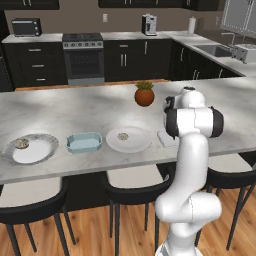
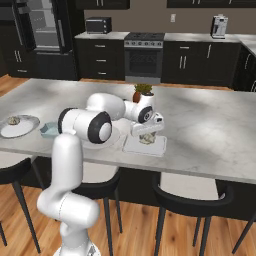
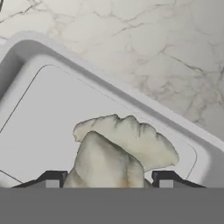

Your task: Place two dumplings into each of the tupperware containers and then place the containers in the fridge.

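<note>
The arm rose from the lower left of the right base view, elbowed up and then reached forward and down so the gripper [image 2: 146,136] hung right over a whitish tupperware container [image 2: 145,146] near the middle of that frame, at the near edge of the marble counter [image 2: 210,125]. In the hand view the two dark fingertips [image 3: 52,178] poked up at the bottom edge with a pleated dumpling [image 3: 120,151] sitting between them, jaws set fairly wide on either side of it; honestly I couldn't tell if the pads were actually squeezing it or just bracketing it, since the contact spots were cut off at the bottom. The dumpling looked like it was over the container's flat pale floor [image 3: 48,113], whether resting or lifted I couldn't say. In the left base view the arm's own white body blocked most of that container, just a corner [image 1: 164,138] peeked out at center right. Left of it in that frame sat a white plate [image 1: 129,139] with one small dumpling [image 1: 122,136], then a light-blue tupperware tub [image 1: 84,142], then a glassy plate [image 1: 30,149] at far left with another dumpling [image 1: 21,144]. The fridge [image 2: 40,30] stood closed in the upper left of the right base view, partly cropped. A potted plant [image 1: 144,93] sat mid-counter.
</note>
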Controlling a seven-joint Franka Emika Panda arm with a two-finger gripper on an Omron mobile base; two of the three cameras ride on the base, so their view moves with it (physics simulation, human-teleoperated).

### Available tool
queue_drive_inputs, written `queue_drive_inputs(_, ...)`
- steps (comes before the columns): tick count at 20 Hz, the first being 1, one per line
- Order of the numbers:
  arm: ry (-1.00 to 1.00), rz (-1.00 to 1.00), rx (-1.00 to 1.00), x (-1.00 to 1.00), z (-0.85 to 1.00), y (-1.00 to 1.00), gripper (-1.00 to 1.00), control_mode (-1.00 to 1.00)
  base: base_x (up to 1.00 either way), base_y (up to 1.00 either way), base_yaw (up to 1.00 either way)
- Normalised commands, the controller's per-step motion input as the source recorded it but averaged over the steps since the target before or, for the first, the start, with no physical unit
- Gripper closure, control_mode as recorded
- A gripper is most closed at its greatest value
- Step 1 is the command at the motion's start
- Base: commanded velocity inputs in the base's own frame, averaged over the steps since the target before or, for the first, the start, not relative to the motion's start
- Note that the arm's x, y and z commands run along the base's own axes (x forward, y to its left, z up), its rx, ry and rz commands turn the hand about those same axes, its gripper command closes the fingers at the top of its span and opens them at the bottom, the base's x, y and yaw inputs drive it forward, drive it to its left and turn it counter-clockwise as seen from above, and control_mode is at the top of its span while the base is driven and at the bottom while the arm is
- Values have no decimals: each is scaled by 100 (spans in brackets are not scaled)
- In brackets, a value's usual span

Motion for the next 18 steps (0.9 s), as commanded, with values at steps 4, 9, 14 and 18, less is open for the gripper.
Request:
queue_drive_inputs(4,8,11,1,45,-19,27,100,-100,0,0,0)
queue_drive_inputs(9,2,12,0,8,-35,20,100,-100,0,0,0)
queue_drive_inputs(14,0,9,0,-58,-42,2,100,-100,0,0,0)
queue_drive_inputs(18,0,2,0,-72,-28,0,-100,-100,0,0,0)
